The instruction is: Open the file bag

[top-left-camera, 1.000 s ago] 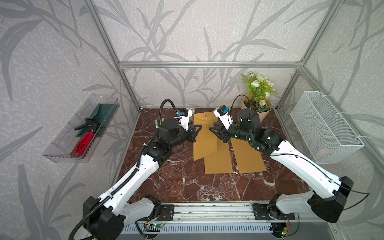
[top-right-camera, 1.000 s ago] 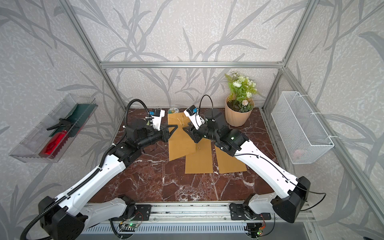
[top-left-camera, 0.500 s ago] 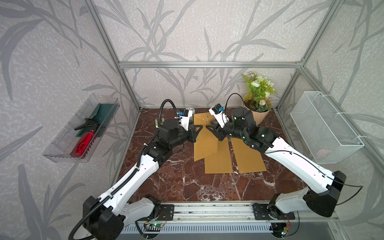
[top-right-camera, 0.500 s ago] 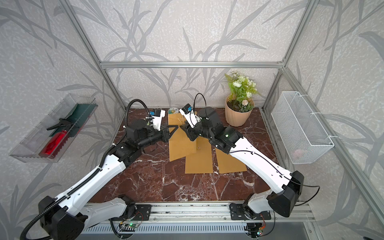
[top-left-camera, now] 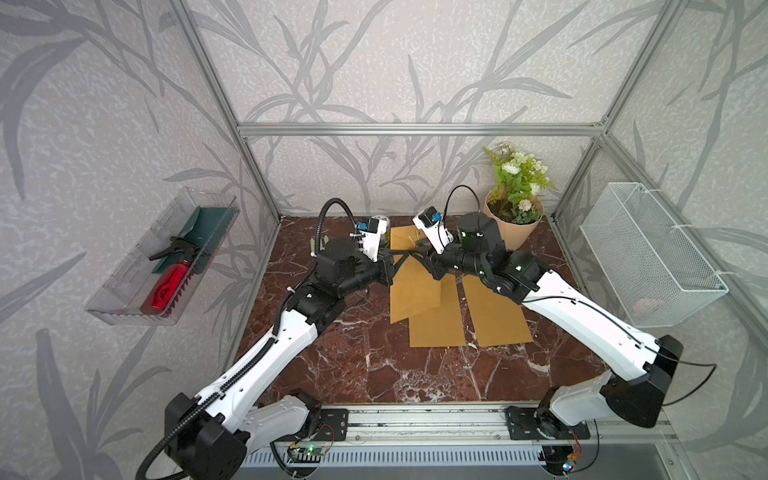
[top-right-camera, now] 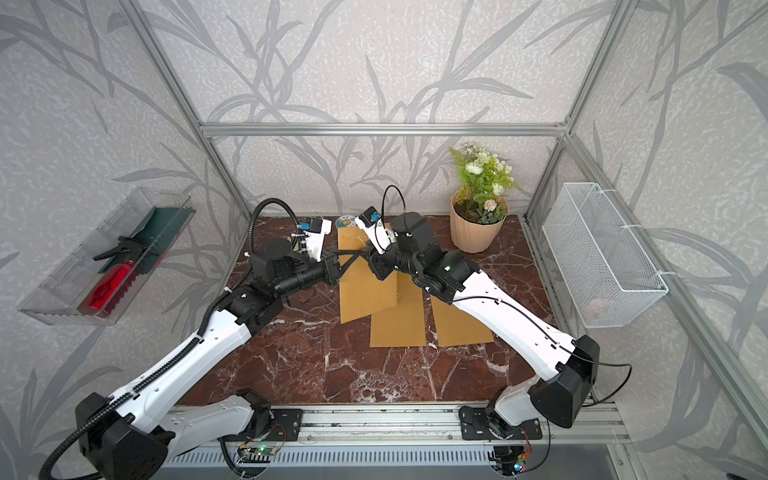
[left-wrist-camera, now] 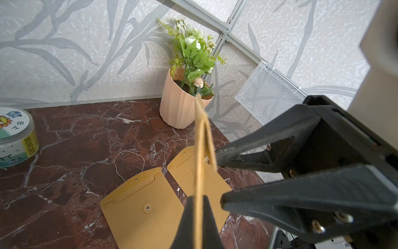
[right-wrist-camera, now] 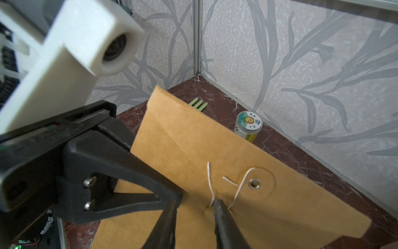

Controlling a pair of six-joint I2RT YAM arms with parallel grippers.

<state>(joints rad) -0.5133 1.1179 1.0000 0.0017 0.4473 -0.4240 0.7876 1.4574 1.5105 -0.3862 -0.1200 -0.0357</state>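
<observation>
My left gripper (left-wrist-camera: 199,198) is shut on the edge of a brown kraft file bag (top-left-camera: 415,282), holding it up on edge above the table; the bag also shows in a top view (top-right-camera: 365,291). In the right wrist view the bag's face (right-wrist-camera: 183,146) shows a round button disc (right-wrist-camera: 256,183) with a loose white string (right-wrist-camera: 210,185). My right gripper (right-wrist-camera: 193,203) is at that face with its jaws apart. One of its fingertips (right-wrist-camera: 217,207) touches the bag just where the string ends. In both top views the two grippers meet at the bag's upper edge (top-left-camera: 409,254).
Other kraft file bags lie flat on the marble table (top-left-camera: 436,328) (top-left-camera: 494,316). A flower pot (top-left-camera: 515,224) stands at the back right. A round tin (right-wrist-camera: 248,124) and a green fork (right-wrist-camera: 198,104) sit near the back corner. A wire basket (top-left-camera: 648,253) and a clear tray (top-left-camera: 166,257) hang on the side walls.
My right gripper has moved left up to the held bag and its jaws have narrowed. The left arm and the bag have stayed put.
</observation>
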